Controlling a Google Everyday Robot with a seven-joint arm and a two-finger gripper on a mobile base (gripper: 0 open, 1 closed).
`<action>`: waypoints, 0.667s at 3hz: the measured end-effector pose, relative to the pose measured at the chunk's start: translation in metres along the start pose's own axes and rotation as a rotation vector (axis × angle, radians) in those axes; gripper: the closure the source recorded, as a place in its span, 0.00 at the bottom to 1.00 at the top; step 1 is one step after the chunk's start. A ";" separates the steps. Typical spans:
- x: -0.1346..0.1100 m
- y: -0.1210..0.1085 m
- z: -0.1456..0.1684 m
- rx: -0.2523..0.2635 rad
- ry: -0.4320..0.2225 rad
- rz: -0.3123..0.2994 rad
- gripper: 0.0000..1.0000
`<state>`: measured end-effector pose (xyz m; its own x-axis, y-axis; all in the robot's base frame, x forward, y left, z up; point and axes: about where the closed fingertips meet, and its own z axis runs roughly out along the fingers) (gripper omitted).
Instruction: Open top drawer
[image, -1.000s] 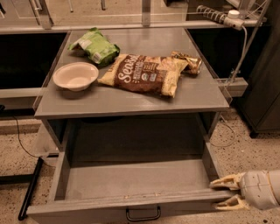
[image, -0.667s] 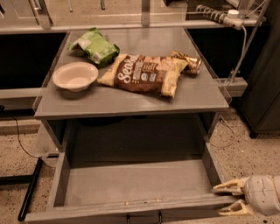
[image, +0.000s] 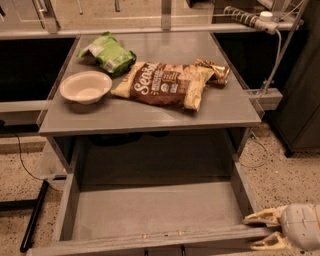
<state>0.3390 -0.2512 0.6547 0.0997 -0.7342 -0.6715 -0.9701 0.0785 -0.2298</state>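
One bowl (image: 85, 86), a green bag (image: 107, 52) and a brown bag (image: 165, 84) lie on the desk (image: 230, 107); the tool (image: 264, 230) is closed on the open top drawer (image: 150, 210), by its right corner.

The top drawer (image: 150, 212) stands pulled well out toward the near side. It is a wide, shallow grey tray lying level, with its flat floor in view and low side walls running from near to far. Its front panel lies along the near edge. The gripper (image: 261, 231) sits at the panel's right end, with its cream fingers closed on it.
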 end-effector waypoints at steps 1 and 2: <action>-0.001 0.002 0.000 0.000 0.000 0.000 0.82; -0.001 0.002 0.000 0.000 0.000 0.000 0.58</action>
<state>0.3373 -0.2502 0.6553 0.0998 -0.7342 -0.6715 -0.9701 0.0784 -0.2298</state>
